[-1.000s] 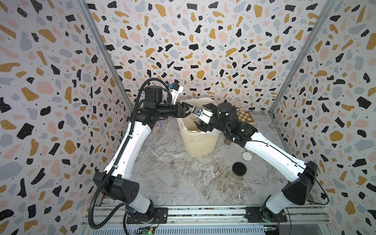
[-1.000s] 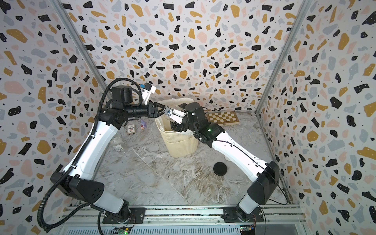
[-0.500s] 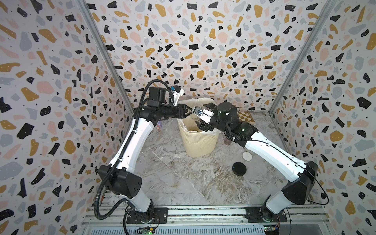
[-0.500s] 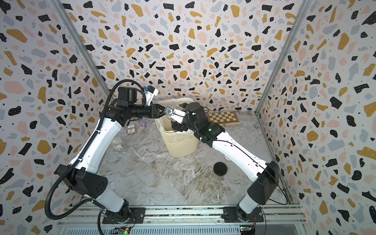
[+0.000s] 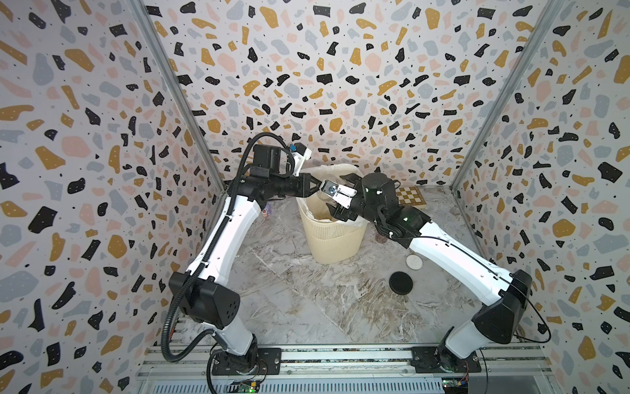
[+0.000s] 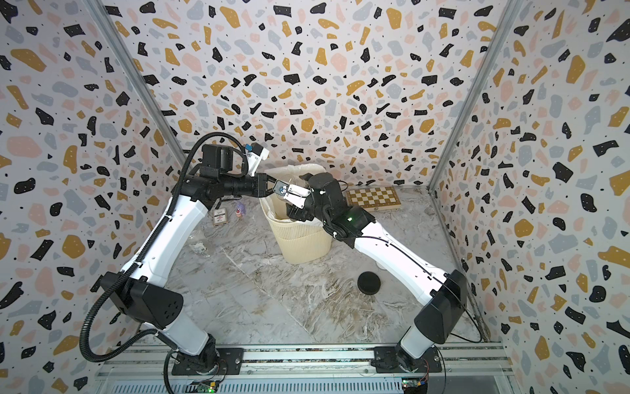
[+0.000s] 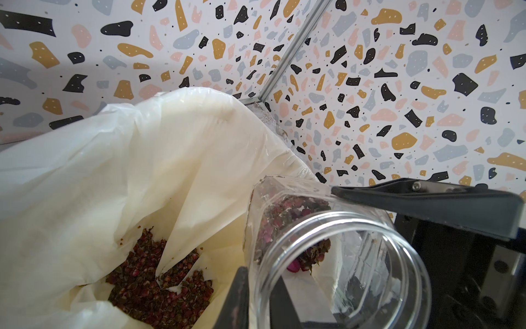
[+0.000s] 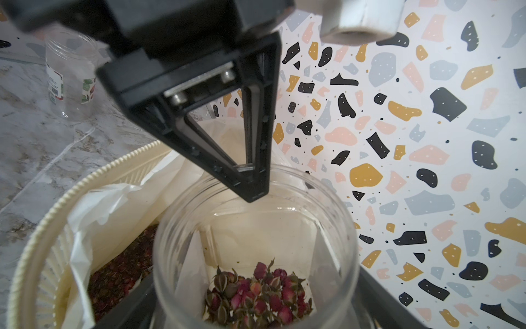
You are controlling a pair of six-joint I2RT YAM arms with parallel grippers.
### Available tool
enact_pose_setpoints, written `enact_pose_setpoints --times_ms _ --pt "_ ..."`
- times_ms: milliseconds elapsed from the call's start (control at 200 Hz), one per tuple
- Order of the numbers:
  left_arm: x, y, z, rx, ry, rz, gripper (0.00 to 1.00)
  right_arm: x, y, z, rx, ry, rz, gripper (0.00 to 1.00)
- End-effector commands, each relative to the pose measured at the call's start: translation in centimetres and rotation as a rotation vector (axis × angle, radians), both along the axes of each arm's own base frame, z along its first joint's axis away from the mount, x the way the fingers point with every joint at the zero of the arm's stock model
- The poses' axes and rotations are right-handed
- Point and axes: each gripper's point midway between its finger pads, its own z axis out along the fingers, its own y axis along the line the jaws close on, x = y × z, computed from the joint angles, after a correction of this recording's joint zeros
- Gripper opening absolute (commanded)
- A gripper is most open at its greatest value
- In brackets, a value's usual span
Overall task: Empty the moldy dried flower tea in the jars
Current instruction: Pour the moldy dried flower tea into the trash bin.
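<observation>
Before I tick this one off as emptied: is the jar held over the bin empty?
Not empty: a cluster of dried buds sits inside the jar, plain in the right wrist view.

The bin (image 5: 335, 235) stands far centre on the tabletop (image 5: 306, 300), the chessboard (image 5: 410, 197) behind it to the right. A jar (image 8: 253, 225) is above it. A second jar (image 6: 200, 244) stands to its left, a lid (image 5: 400, 282) near right.

jar (image 8: 256, 228): clear glossy plastic
bin (image 5: 335, 242): cream ribbed plastic, matt
liner (image 7: 113, 156): thin crinkled white film
worktop (image 5: 306, 300): smooth marbled finish
</observation>
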Motion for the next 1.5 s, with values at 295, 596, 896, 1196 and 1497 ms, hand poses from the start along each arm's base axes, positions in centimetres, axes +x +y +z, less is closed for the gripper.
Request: enact_pose_setpoints --times_ms 295,596,896,1196,1497 --pt "1.5 0.4 1.1 -0.001 -0.033 0.054 0.02 -1.4 -0.8 3.6 0.069 -0.003 0.044 1.00" --pt "4.7 1.2 2.6 -0.062 -0.011 0.146 0.00 -0.1 -6.8 7.9 0.373 0.182 0.023 1.00" --pt "6.1 -0.1 6.3 -0.182 -0.087 0.109 0.00 2.8 -13.8 10.1 0.914 0.692 0.038 0.99" --pt "6.4 -2.5 8.6 -0.222 -0.281 0.092 0.00 2.1 -11.5 9.5 1.199 1.090 0.124 0.99" --pt "6.5 -2.8 10.7 -0.309 -0.451 0.167 0.00 1.6 -9.9 8.7 1.370 1.216 0.123 0.99"
